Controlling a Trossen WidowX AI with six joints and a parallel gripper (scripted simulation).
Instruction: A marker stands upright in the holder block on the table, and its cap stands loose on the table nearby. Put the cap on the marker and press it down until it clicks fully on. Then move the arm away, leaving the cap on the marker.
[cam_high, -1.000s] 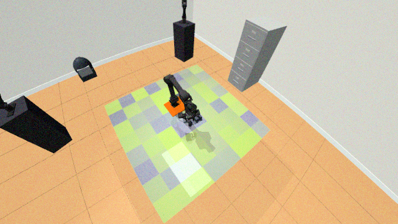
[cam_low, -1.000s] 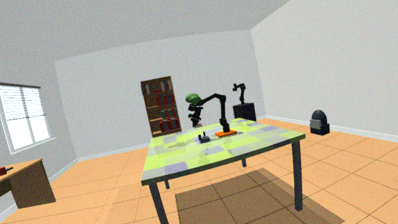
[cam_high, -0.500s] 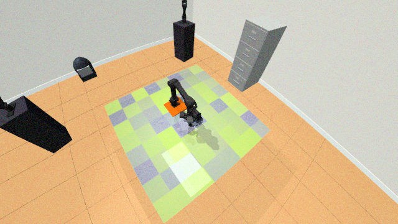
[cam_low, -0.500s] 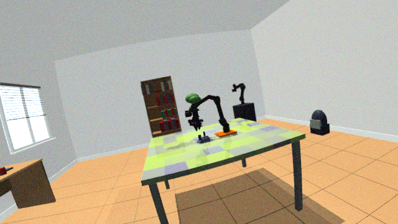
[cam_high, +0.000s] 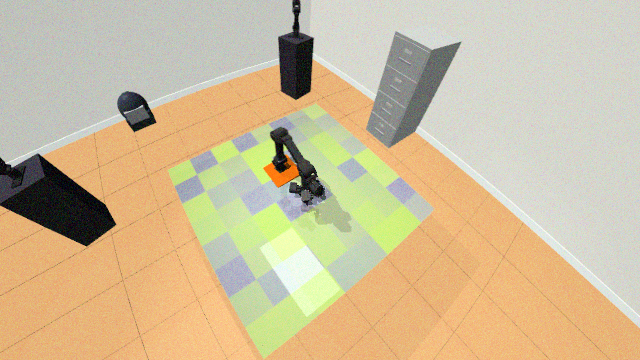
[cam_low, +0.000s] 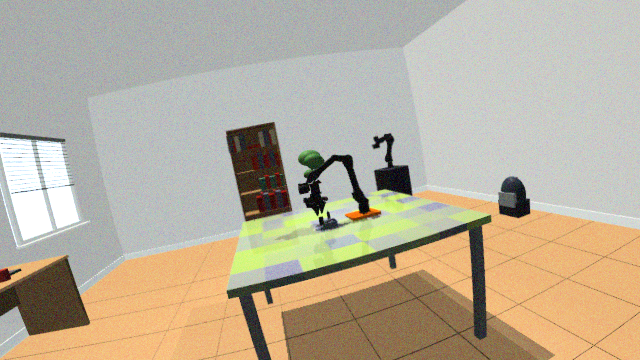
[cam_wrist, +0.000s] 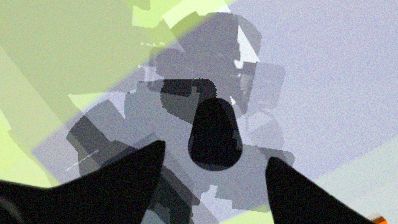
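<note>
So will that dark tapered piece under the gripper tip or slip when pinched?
The dark piece stands upright and narrow, so one finger touching first could probably tip it. Its tapered sides may let it slip from a pinch. It looks rigid and likely light; the open gripper straddles it.

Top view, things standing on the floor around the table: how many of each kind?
Black pedestals: 2
Grey filing cabinet: 1
Dark domed object: 1
Total: 4
</note>
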